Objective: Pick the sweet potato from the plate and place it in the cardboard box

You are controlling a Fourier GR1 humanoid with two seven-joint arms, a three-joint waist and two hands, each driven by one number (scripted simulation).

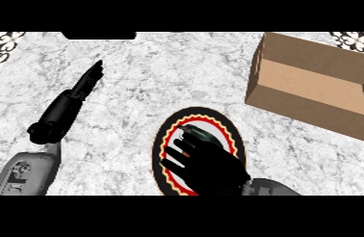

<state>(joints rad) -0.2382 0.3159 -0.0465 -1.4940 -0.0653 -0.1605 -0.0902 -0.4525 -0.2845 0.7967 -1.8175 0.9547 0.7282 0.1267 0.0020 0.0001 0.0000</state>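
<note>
One plate (165, 135) near the bench's front edge is covered by the right hand (210, 171), fingers stretched out over one sweet potato (195, 134); one cardboard box (309, 86) is set at the far right corner; the left hand (71, 103) is held straight-fingered.

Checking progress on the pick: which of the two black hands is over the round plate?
The right hand, fingers stretched out over something on the round black-rimmed plate. The left hand lies straight on bare marble counter, well clear.

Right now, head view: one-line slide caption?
Right hand over the plate, open above the mostly hidden sweet potato; left hand rests open; cardboard box waits.
</note>
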